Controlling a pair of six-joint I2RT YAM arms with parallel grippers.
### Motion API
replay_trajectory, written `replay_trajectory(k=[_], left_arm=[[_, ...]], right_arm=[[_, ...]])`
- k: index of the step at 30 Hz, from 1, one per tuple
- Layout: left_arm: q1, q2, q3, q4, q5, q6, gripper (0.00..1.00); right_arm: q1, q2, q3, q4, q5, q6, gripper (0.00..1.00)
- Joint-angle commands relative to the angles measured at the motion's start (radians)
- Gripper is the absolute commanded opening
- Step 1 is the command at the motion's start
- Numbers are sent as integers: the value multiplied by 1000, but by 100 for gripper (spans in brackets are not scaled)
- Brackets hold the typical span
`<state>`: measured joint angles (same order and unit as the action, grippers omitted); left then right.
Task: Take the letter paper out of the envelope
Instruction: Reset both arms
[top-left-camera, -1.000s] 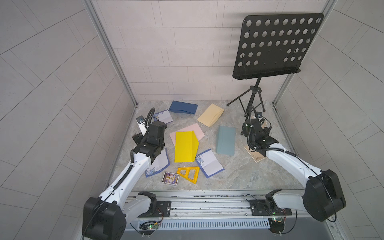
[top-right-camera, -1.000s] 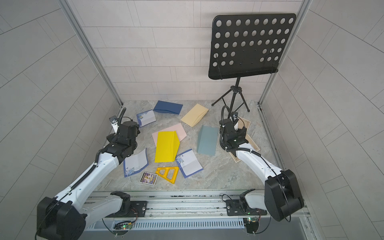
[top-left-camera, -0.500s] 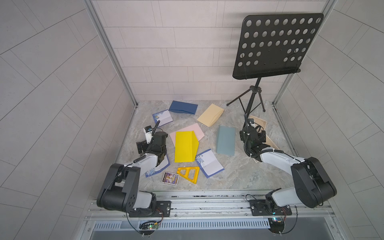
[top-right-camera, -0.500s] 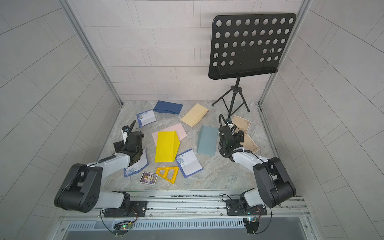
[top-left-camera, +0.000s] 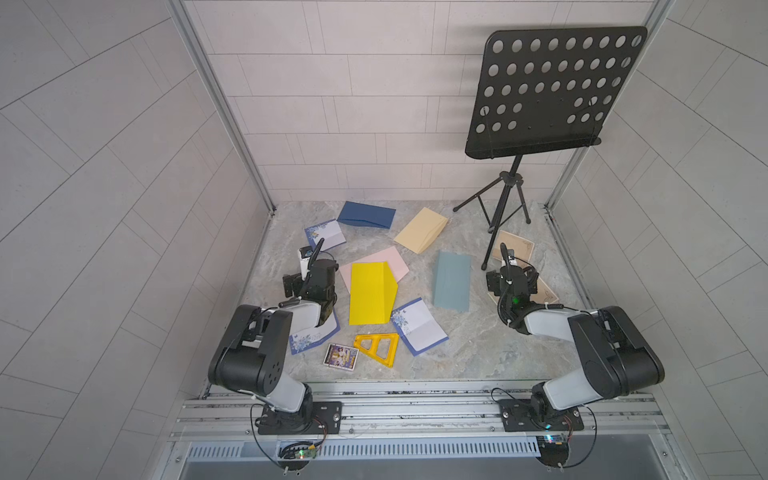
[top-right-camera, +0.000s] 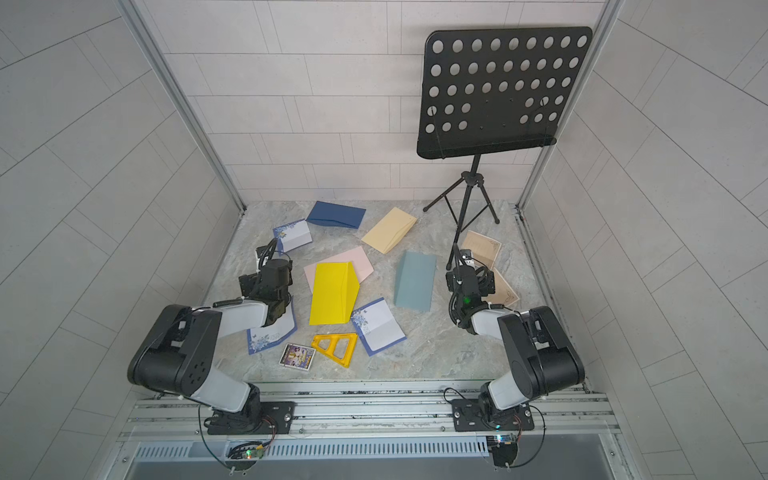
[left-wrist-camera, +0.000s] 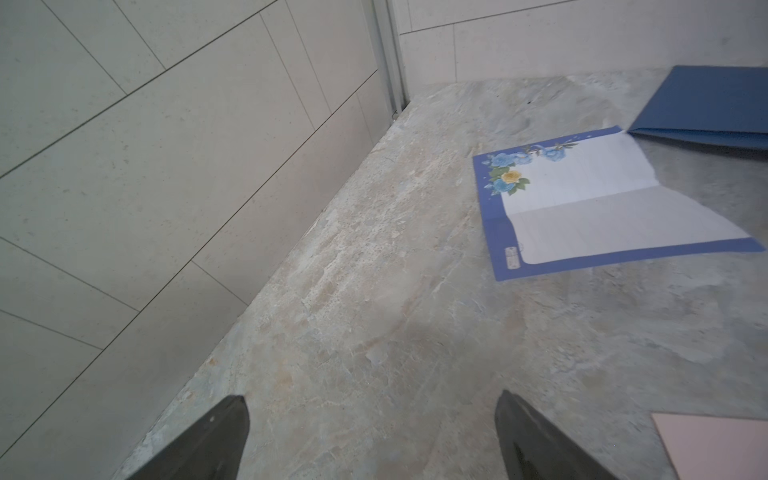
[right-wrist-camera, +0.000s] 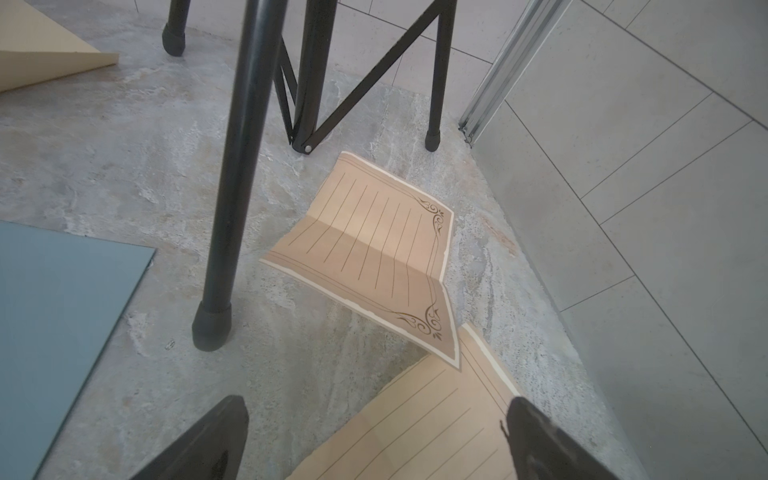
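A yellow envelope (top-left-camera: 368, 295) lies mid-table with its flap open, over a pink envelope (top-left-camera: 395, 264). Navy (top-left-camera: 366, 215), tan (top-left-camera: 420, 230) and grey-blue (top-left-camera: 452, 280) envelopes lie behind and to the right. No letter paper shows inside any envelope. Blue floral letter papers (top-left-camera: 325, 234) (top-left-camera: 419, 326) and brown lined ones (right-wrist-camera: 374, 245) lie loose. My left gripper (left-wrist-camera: 370, 399) stands open and empty over bare table left of the yellow envelope. My right gripper (right-wrist-camera: 376, 401) stands open and empty over a brown sheet (right-wrist-camera: 415, 428).
A black music stand (top-left-camera: 505, 199) stands at the back right, one leg (right-wrist-camera: 232, 208) just ahead of my right gripper. A yellow triangle (top-left-camera: 378, 347) and a small picture card (top-left-camera: 340, 356) lie near the front. Walls close in on both sides.
Both arms have pulled back toward the front rail and folded down low. Both grippers stayed open. The papers and envelopes have not moved.
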<state>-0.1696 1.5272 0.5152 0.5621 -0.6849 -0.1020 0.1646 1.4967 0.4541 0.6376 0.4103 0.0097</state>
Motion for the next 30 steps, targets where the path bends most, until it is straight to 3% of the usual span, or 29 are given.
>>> replay_trajectory(k=[1, 5, 8, 9, 12, 14, 17, 30], left_arm=[[5, -34, -66, 153, 64, 41, 100], [12, -43, -155, 298, 143, 66, 100], [19, 69, -216, 576, 148, 82, 100], [21, 70, -213, 564, 148, 85, 100], [36, -8, -156, 311, 172, 40, 100], [101, 20, -121, 284, 268, -3, 100], [116, 9, -86, 193, 286, -9, 100], [110, 0, -95, 206, 294, 4, 100]], right_arm=[[-34, -14, -38, 132, -81, 0, 100], [-91, 8, -102, 239, -134, 60, 100], [-96, 71, -124, 382, -110, 62, 100], [-96, 59, -115, 344, -110, 64, 100], [-96, 45, -123, 338, -113, 66, 100], [-96, 51, -115, 326, -101, 71, 100], [-110, 51, -70, 237, -95, 93, 100], [-113, 47, -67, 226, -98, 94, 100]])
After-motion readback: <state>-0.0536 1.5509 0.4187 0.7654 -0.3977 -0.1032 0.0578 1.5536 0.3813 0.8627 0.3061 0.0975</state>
